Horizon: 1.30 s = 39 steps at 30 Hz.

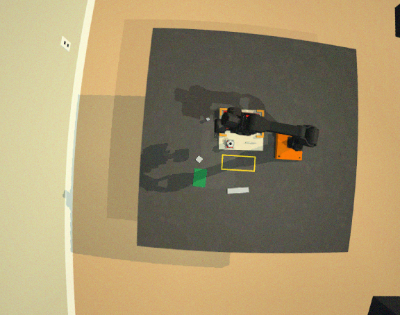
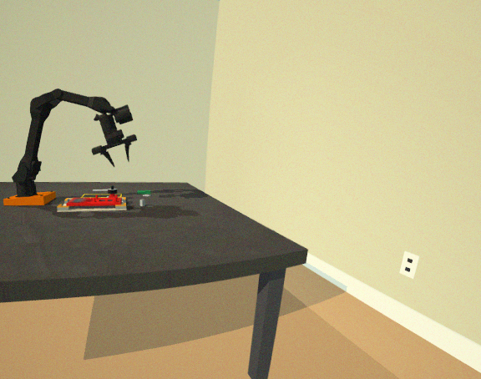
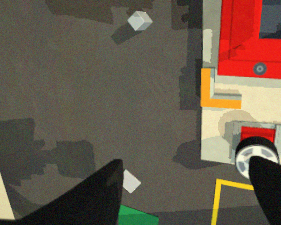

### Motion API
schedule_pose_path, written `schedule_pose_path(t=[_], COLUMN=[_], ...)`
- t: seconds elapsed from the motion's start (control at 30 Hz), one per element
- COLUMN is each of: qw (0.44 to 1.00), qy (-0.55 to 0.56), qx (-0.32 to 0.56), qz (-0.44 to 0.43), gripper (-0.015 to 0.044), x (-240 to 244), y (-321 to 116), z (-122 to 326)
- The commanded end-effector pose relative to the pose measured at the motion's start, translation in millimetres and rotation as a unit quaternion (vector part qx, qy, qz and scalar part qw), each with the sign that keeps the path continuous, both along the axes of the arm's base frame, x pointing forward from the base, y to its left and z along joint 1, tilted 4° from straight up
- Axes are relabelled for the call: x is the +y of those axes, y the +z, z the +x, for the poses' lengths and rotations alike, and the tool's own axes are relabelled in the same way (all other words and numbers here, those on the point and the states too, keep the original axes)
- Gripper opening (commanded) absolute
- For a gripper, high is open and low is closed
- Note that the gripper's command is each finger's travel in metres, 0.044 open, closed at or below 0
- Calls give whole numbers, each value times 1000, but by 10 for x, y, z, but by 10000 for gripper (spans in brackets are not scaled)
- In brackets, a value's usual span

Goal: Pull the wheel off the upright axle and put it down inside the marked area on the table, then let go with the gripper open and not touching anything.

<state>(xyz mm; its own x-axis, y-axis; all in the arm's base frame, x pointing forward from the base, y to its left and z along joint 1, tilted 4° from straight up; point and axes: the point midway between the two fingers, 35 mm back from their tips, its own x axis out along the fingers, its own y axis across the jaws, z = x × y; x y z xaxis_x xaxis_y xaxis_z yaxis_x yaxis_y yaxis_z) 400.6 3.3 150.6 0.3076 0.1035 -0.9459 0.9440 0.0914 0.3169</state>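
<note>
Claw: open, empty, hanging high above the worktop.
Wheel: on its axle, lower right of the wrist view.
Marked area: just below the board.
Approach: centre the jaws over the wheel, descend straight.

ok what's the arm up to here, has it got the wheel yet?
Not yet. The gripper is open and empty, held high above the board, fingers pointing down. The wheel sits on its axle at the board's corner, right beside the yellow marked area; in the wrist view it lies near one fingertip, so the arm looks roughly lined up to descend. Nothing lies inside the yellow outline. A green patch and small grey blocks lie nearby on the table, untouched.
</note>
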Motion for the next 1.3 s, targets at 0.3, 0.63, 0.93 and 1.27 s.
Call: schedule_pose_path(t=[0.3,0.63,0.93,1.27], qw=[984,984,984,984], qy=[-3,-3,-3,-1], qx=[176,176,176,178], qz=[-32,-31,-31,-31], gripper=[300,300,300,215], x=[558,599,618,612], y=[-453,-490,-1071,-1167], z=[-442,-364,-384,-418])
